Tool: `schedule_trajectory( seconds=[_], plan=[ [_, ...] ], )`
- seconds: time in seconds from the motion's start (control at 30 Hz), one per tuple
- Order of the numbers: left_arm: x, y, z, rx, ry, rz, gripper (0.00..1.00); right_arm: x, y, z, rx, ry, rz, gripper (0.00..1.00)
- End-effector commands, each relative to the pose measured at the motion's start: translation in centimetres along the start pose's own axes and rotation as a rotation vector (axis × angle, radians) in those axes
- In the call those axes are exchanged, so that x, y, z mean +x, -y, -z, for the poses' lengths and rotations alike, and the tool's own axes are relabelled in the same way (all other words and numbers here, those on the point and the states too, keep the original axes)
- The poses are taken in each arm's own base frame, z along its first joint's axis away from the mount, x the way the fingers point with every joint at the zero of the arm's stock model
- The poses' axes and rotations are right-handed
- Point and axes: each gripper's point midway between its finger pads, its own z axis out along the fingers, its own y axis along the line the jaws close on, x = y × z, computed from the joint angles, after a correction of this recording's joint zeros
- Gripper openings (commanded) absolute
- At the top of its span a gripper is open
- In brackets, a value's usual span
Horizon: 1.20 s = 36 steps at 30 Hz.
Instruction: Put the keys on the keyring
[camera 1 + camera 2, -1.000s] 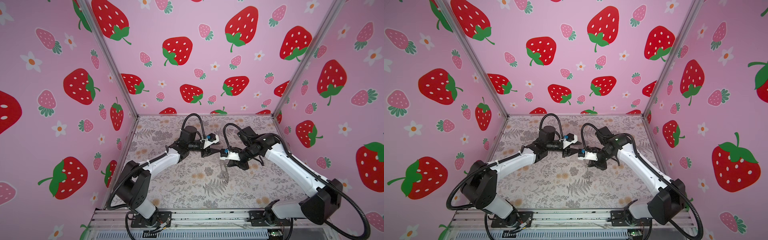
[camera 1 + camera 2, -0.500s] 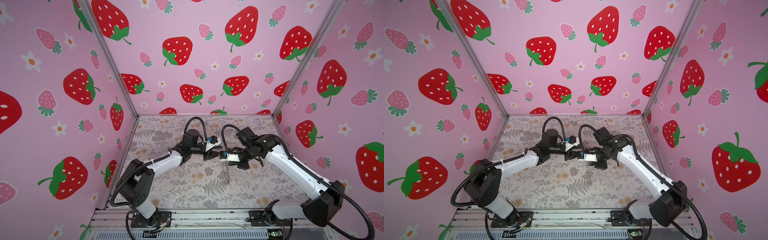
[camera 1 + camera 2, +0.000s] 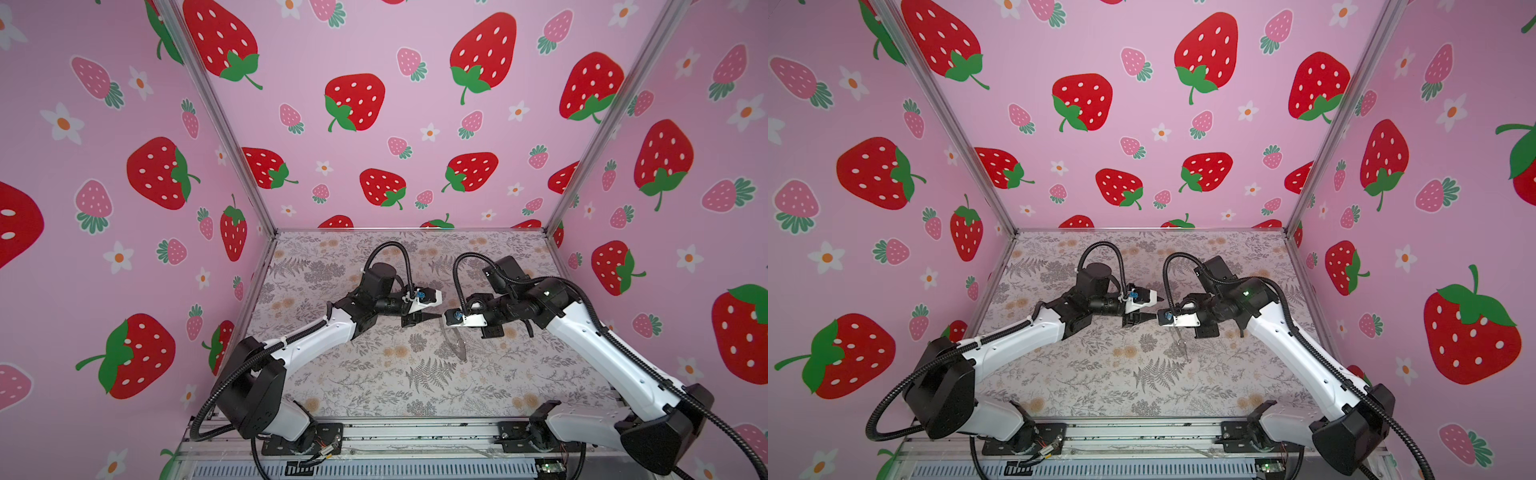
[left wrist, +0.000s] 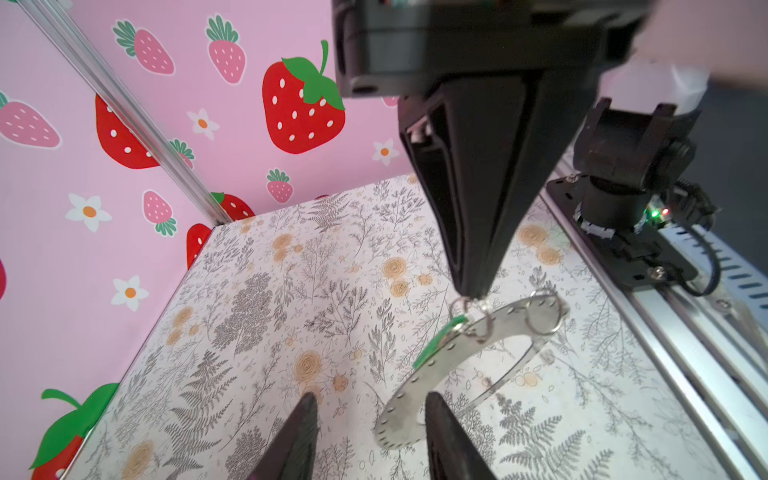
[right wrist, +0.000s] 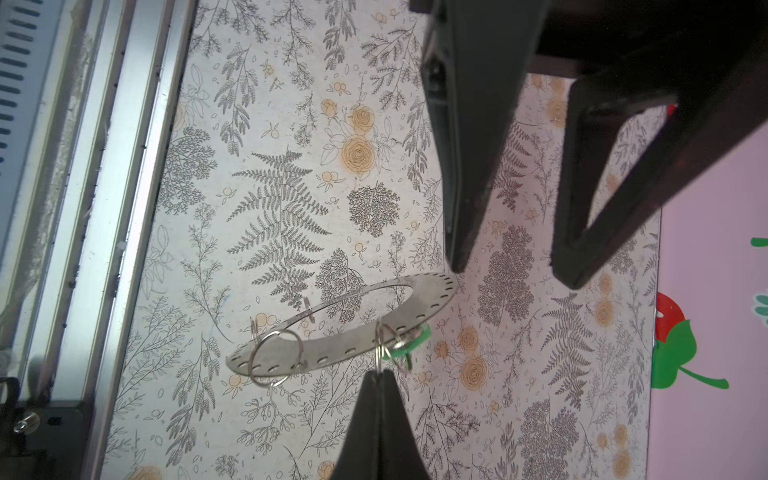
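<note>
Nearest, the keyring (image 5: 328, 345) hangs tilted off the table (image 5: 291, 124), presumably for rim access. My right gripper (image 5: 380, 374) is clenched on its wire loop (image 5: 379, 347), where the green-tagged key (image 5: 411, 343) dangles. Beyond, my left gripper (image 5: 515, 274) stands released near the rim. I count one ring, one key, three loops at least.

Your left gripper (image 4: 370, 397) sits with jaws apart, and the keyring (image 4: 432, 368) hangs tilted, its low end close by one fingertip. Your right gripper (image 4: 473, 291) pinches a wire loop (image 4: 459, 305) on the rim, with the green tag (image 4: 436, 345) tucked behind and the floral mat (image 4: 291, 291) below.
</note>
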Motion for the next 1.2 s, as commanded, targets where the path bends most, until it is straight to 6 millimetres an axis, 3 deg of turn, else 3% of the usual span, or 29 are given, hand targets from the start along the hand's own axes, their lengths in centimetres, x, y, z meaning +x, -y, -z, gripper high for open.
schedule_trajectory(
  seconds=[0.0, 0.37, 0.83, 0.97, 1.17],
  plan=[
    [-0.3, -1.7, -0.3, -0.039, -0.022, -0.115, 0.44, -1.1, -1.9, 0.3, -0.079, 0.041, 0.064, 0.00],
    [1.5, -0.7, -1.6, 0.028, 0.013, -0.087, 0.44, -1.8, -2.4, 0.3, -0.069, 0.041, 0.124, 0.00],
    [1.6, 2.1, -0.6, 0.075, 0.025, -0.006, 0.44, -1.5, -1.2, 0.4, -0.012, 0.011, 0.148, 0.00],
    [2.0, 1.3, -1.2, 0.037, 0.009, -0.013, 0.44, -1.7, -1.4, 0.3, -0.026, 0.021, 0.159, 0.00],
    [1.8, -1.4, -1.0, -0.066, -0.020, -0.105, 0.44, -1.3, -2.3, -0.2, -0.077, 0.016, 0.163, 0.00]
  ],
)
